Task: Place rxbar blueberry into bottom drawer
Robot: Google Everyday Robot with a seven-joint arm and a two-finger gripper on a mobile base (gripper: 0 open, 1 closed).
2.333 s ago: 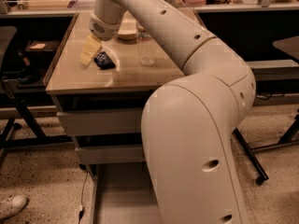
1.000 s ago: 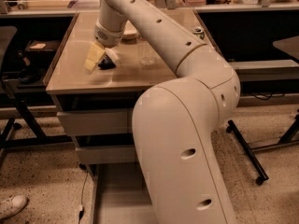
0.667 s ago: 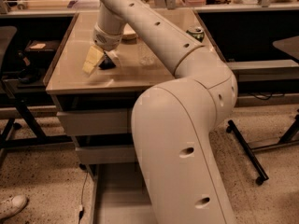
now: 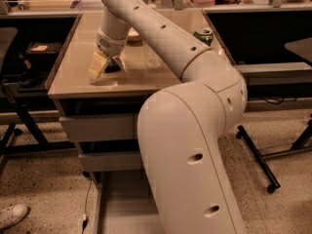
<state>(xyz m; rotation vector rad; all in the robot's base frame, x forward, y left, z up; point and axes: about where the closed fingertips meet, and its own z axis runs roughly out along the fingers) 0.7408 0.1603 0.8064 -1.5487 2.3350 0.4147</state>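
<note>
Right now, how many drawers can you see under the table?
3: top drawer just under the tabletop, middle drawer below it, bottom drawer pulled open near the floor, partly behind the arm. The gripper is at the rxbar blueberry on the tabletop.

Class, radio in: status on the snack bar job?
Gripper low on tabletop, at rxbar blueberry. Bottom drawer open below, bar not in. Green can far aside.
</note>
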